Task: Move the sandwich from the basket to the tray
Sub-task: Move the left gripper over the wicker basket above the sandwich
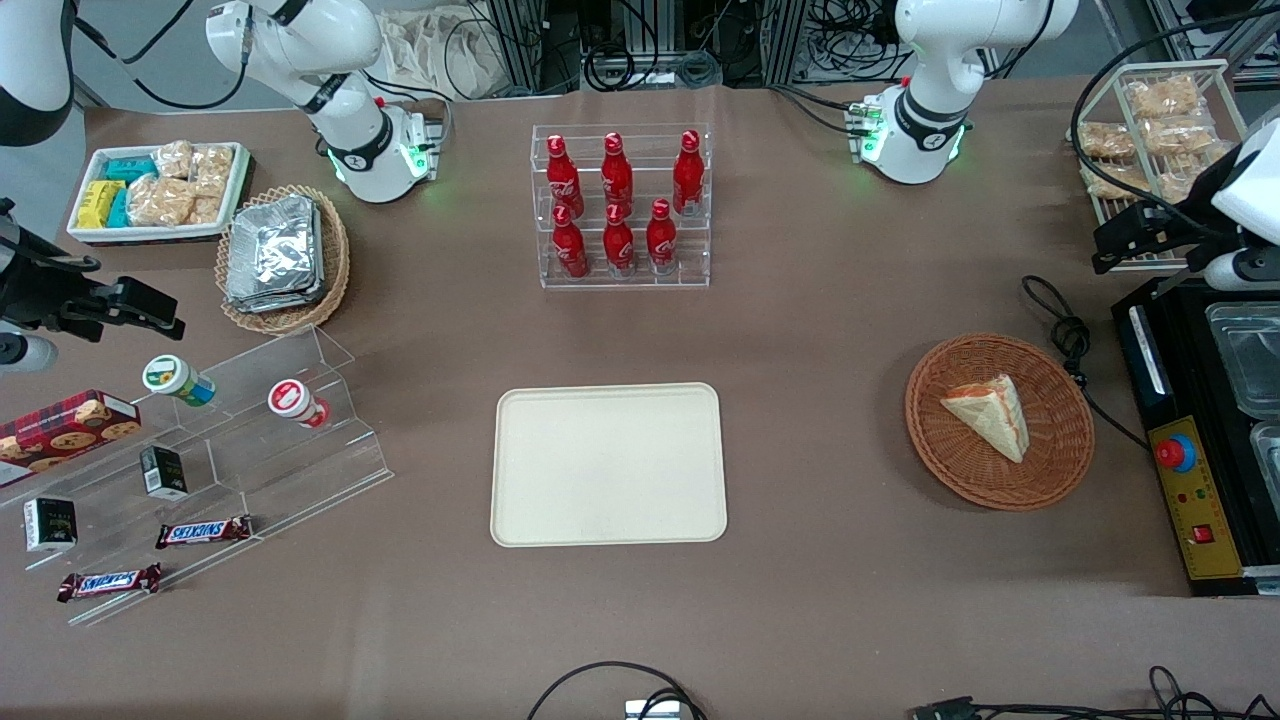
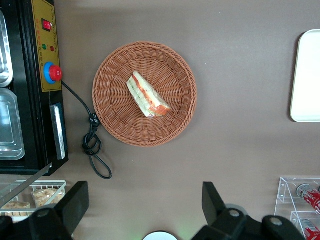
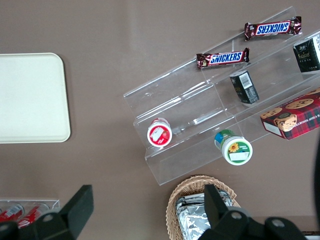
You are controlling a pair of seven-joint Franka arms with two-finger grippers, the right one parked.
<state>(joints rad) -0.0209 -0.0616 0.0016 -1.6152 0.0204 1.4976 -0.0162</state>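
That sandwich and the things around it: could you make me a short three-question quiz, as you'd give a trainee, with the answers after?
1. True or false: the sandwich already lies on the tray.
2. Which sits nearer the front camera: the tray or the rack of red bottles?
3. The gripper is: A) shut on the sandwich, B) open, high above the table beside the basket, C) resting on the tray.

Key
1. False: it lies in the basket, and the tray holds nothing.
2. The tray.
3. B: the jaws stand wide apart, holding nothing.
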